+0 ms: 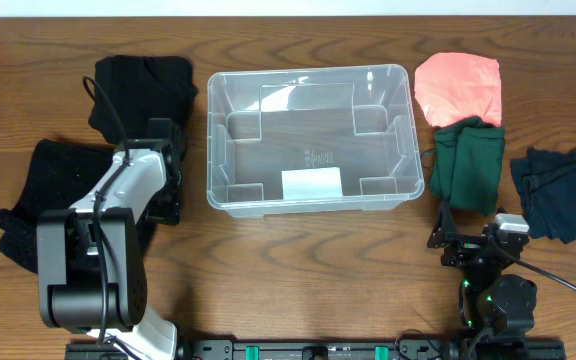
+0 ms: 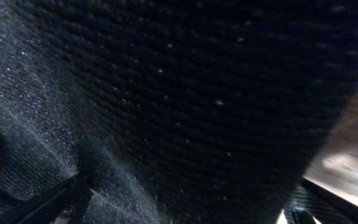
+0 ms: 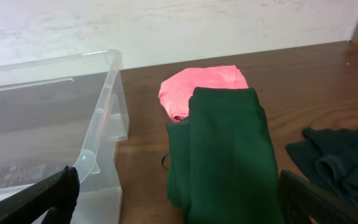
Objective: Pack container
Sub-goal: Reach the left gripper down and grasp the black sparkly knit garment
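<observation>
At the far left we see two black knit garments, one (image 1: 38,190) lying near the table's left edge and another (image 1: 143,85) farther back, just beside the container's left end. The left arm (image 1: 108,250) reaches over them. In its wrist view the left gripper (image 2: 182,208) has its jaws spread wide, one fingertip (image 2: 58,200) at the lower left and the other at the lower right, and black knit fabric fills almost everything between them. The fabric is very close to the camera, but we cannot tell whether the fingers touch it.

In the middle of the table stands the container (image 1: 308,206), a clear plastic bin resting upright with its mouth facing up. Its long axis runs left to right across the table, and the long wall bearing the white label (image 1: 311,183) faces the arms' side.

Right of the bin, a coral-pink garment (image 1: 458,88) lies near the back right corner of the container. A folded dark green garment (image 1: 465,165) overlaps its near edge and stretches toward us, just beside the bin's right end. Farther right, apart from these, lies a crumpled dark blue garment (image 1: 558,192).

The right gripper (image 3: 182,208) is raised near the table's front edge, pointed at the green garment, jaws spread wide and holding nothing.
</observation>
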`<state>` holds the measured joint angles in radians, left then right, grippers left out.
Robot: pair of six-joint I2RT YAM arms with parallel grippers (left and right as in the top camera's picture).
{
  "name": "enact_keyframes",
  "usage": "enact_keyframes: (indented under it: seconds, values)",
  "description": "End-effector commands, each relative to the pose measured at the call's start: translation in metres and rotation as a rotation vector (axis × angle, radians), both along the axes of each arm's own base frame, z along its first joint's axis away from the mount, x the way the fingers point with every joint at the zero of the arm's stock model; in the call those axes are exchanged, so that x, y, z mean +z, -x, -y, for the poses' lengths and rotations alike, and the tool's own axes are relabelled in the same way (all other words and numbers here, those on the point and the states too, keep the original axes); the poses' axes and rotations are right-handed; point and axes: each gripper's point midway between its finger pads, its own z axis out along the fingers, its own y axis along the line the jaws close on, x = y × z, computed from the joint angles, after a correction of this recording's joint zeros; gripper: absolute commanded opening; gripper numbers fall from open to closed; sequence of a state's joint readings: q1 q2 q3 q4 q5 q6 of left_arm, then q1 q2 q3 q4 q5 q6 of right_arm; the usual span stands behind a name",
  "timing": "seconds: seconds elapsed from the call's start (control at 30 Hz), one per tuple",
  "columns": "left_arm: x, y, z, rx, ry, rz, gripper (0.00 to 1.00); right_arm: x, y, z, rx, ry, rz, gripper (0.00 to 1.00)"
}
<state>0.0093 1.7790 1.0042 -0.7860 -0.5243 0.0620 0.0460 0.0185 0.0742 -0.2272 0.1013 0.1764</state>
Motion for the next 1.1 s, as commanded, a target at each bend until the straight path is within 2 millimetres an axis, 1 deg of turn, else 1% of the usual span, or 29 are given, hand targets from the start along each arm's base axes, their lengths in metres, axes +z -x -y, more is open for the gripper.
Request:
enact_keyframes:
  seconds: [0.0, 0.13, 0.23, 0.33, 0.37, 0.47, 0.53, 0.57, 0.63, 0.67, 0.73, 0.77, 0.83, 0.97, 1.03, 1.07]
  values:
    - [-0.003, 0.005, -0.012, 0.011, -0.068, -0.009, 0.98, -0.001, 0.0, 0.002, -0.009, -0.01, 0.002, 0.99]
    - [-0.012, 0.01, -0.017, 0.029, -0.069, 0.006, 0.97, -0.001, 0.0, 0.002, -0.009, -0.01, 0.002, 0.99]
    - [-0.016, 0.01, -0.02, 0.036, -0.074, 0.022, 0.94, -0.001, 0.0, 0.002, -0.009, -0.01, 0.002, 0.99]
    - [-0.016, 0.008, -0.025, 0.036, -0.112, 0.045, 0.93, -0.001, 0.0, 0.002, -0.009, -0.01, 0.002, 0.99]
    - [-0.016, 0.007, -0.026, 0.036, -0.118, 0.05, 0.9, -0.001, 0.0, 0.002, -0.009, -0.01, 0.002, 0.99]
    - [-0.016, 0.006, -0.026, 0.037, -0.118, 0.06, 0.75, -0.001, 0.0, 0.002, -0.009, -0.01, 0.002, 0.99]
    - [-0.016, 0.005, -0.026, 0.037, -0.117, 0.061, 0.61, -0.001, 0.0, 0.002, -0.009, -0.01, 0.002, 0.99]
    - [-0.016, 0.005, -0.026, 0.037, -0.117, 0.061, 0.57, -0.001, 0.0, 0.002, -0.009, -0.01, 0.002, 0.99]
    - [-0.016, 0.005, -0.025, 0.038, -0.114, 0.061, 0.45, -0.001, 0.0, 0.002, -0.009, -0.01, 0.002, 0.99]
    - [-0.016, 0.005, -0.025, 0.042, -0.114, 0.065, 0.37, -0.001, 0.0, 0.002, -0.009, -0.01, 0.002, 0.99]
    - [-0.016, 0.004, -0.025, 0.053, -0.116, 0.077, 0.24, -0.001, 0.0, 0.002, -0.009, -0.01, 0.002, 0.99]
    - [-0.015, 0.003, -0.024, 0.055, -0.115, 0.085, 0.15, -0.001, 0.0, 0.002, -0.009, -0.01, 0.002, 0.99]
    - [-0.013, -0.001, -0.023, 0.05, -0.115, 0.095, 0.06, -0.001, 0.0, 0.002, -0.009, -0.01, 0.002, 0.99]
    - [0.003, -0.012, -0.018, 0.034, -0.116, 0.124, 0.06, -0.001, 0.0, 0.002, -0.009, -0.01, 0.002, 0.99]
    - [0.016, -0.017, -0.017, 0.031, -0.118, 0.144, 0.06, -0.001, 0.0, 0.002, -0.009, -0.01, 0.002, 0.99]
    - [0.026, -0.019, -0.018, 0.031, -0.119, 0.156, 0.06, -0.001, 0.0, 0.002, -0.009, -0.01, 0.002, 0.99]
